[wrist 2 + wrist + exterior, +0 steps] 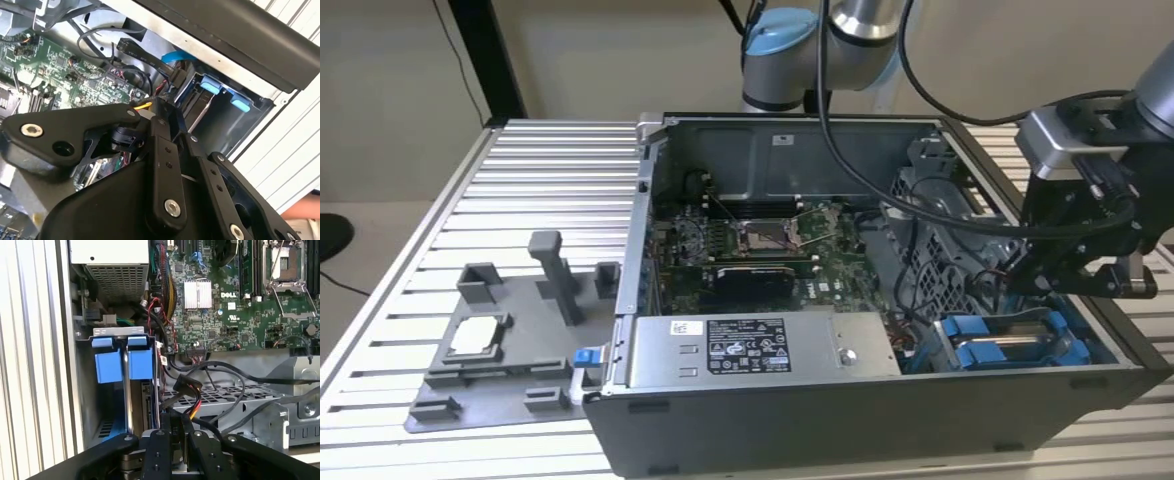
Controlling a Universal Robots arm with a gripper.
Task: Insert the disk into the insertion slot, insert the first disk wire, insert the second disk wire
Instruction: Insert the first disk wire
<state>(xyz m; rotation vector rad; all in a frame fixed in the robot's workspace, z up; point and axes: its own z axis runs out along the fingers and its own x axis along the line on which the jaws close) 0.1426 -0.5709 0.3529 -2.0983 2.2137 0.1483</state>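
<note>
Insertion of the disk (122, 365) looks done: its blue carrier sits seated in the insertion slot (87, 405) at the case corner. The gripper (176, 420), fingers drawn together, holds a wire connector (187, 386); both wires seemingly remain unplugged.

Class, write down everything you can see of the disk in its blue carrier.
The disk stands on edge in the insertion slot, at the front corner of the case on the exterior view's right. A thin silvery metal edge shows, framed in bright blue plastic with two blue tabs at its end. The gripper hangs near it, apart.
</note>
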